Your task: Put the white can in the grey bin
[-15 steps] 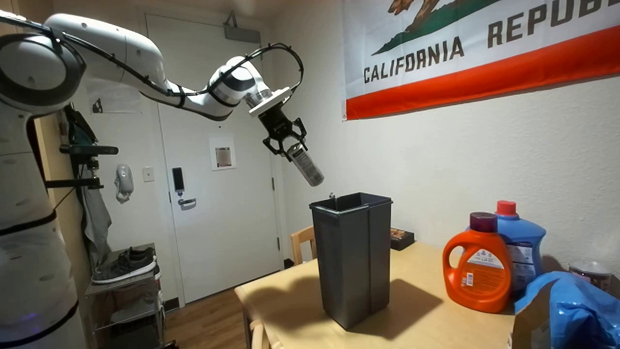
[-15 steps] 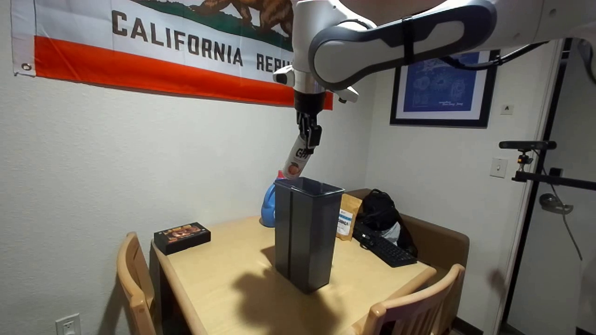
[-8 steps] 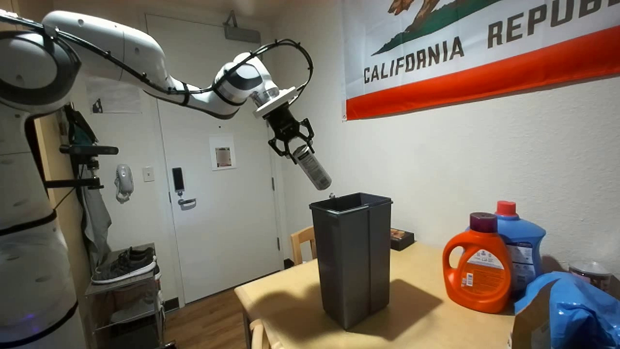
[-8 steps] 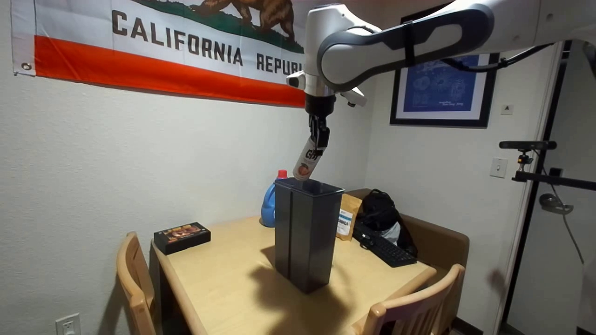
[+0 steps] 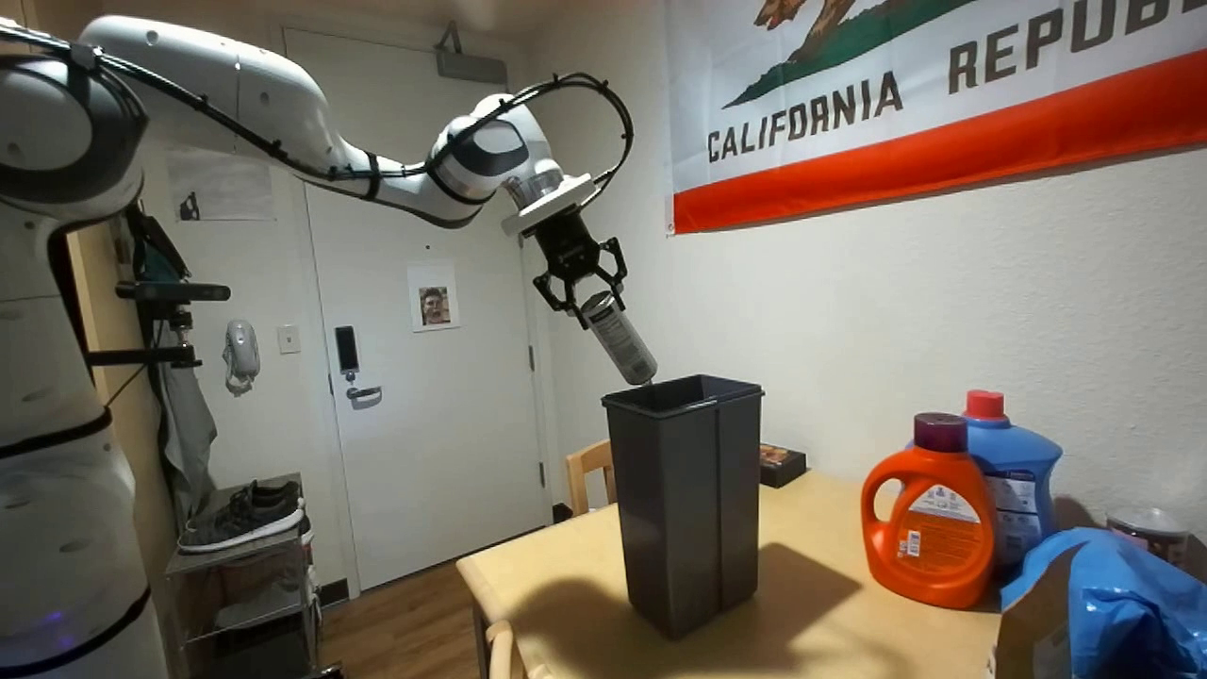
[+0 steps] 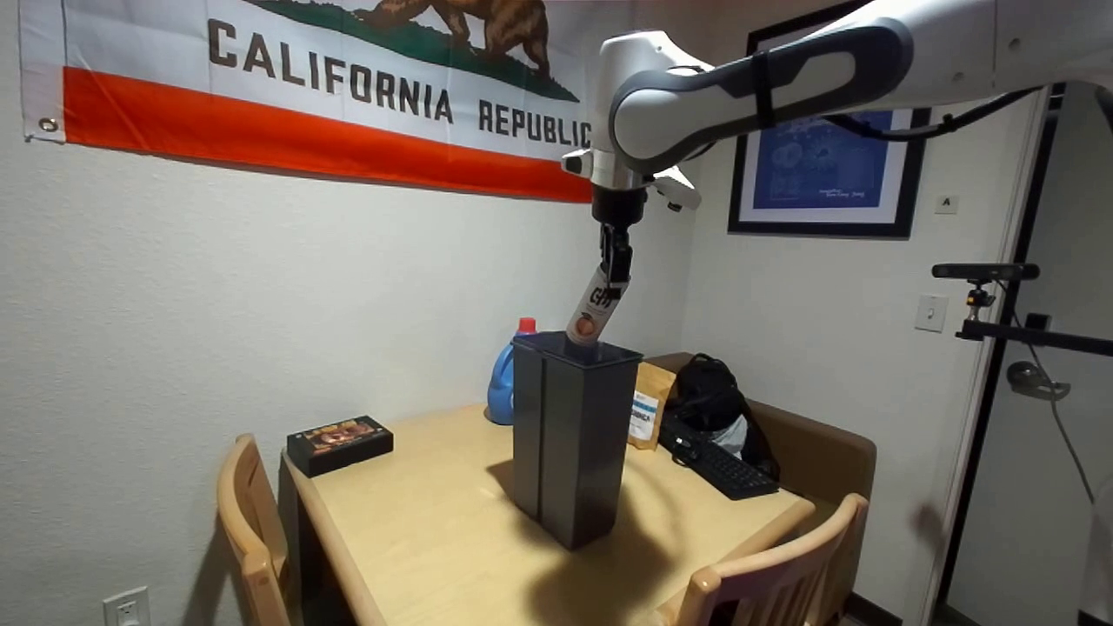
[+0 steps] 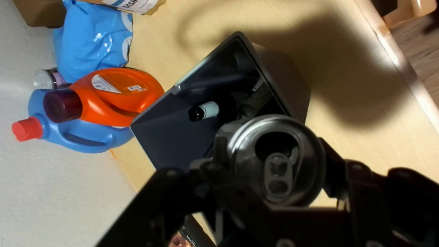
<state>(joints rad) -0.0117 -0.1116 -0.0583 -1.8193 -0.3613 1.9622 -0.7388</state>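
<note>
The white can (image 5: pixel 620 339) hangs tilted in my gripper (image 5: pixel 601 308), its lower end by the bin's rim. In an exterior view the can (image 6: pixel 594 313) overlaps the bin's opening, with the gripper (image 6: pixel 616 283) around its upper end. The wrist view shows the can's silver top with its tab (image 7: pixel 278 171) between the two fingers of the gripper (image 7: pixel 274 159). The grey bin (image 5: pixel 684 509) stands upright on the table, also seen in an exterior view (image 6: pixel 569 435). In the wrist view, the can hides part of the bin (image 7: pixel 164 133).
A small pale cylinder with a black end (image 7: pixel 210 109) lies inside the bin. An orange jug (image 5: pixel 929 528) and a blue jug (image 5: pixel 1023 471) stand by the wall. A black box (image 6: pixel 339 443), a keyboard (image 6: pixel 726 465) and a brown pouch (image 6: pixel 650 404) lie on the table (image 6: pixel 417 522).
My gripper, still holding the can, has moved right and down in both exterior views. The can's lower end has come closer to the bin's opening. The bin has not moved.
</note>
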